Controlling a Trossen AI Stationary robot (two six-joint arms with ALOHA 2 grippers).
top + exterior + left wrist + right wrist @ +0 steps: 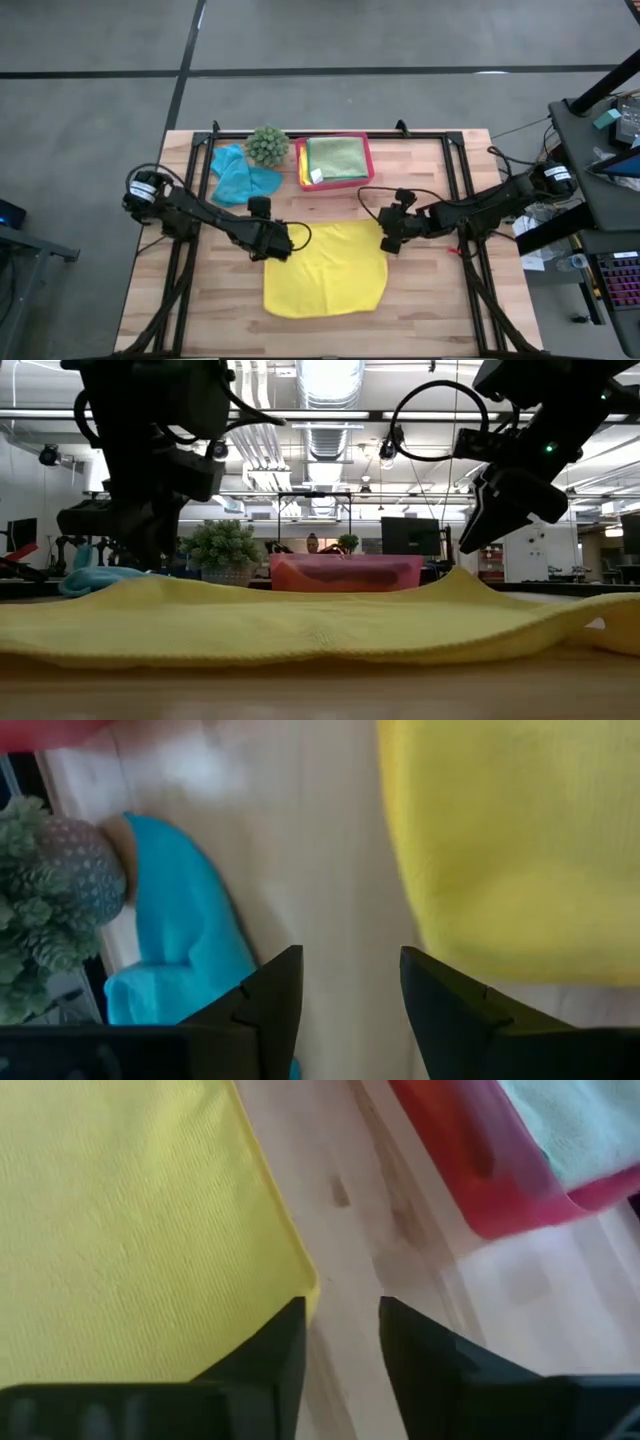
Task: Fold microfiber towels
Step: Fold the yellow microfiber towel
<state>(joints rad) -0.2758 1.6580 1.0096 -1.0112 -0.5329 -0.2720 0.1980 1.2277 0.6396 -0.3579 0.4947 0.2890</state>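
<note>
Wood table (420,300) on grey floor, frame centre; yellow towel (325,268) spread flat, lower centre. Left gripper (283,243), right gripper (389,240) at its upper corners, jaws parted, empty.

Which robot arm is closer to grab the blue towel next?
Probably the left. Its end effector is open and empty at the yellow towel's far-left corner, with the blue towel just beyond. The right end effector sits across the towel, near the pink tray.

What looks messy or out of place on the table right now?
The teal towel lies crumpled beside the spiky plant, unfolded, outside the pink tray. The yellow towel lies spread, slightly rumpled.
</note>
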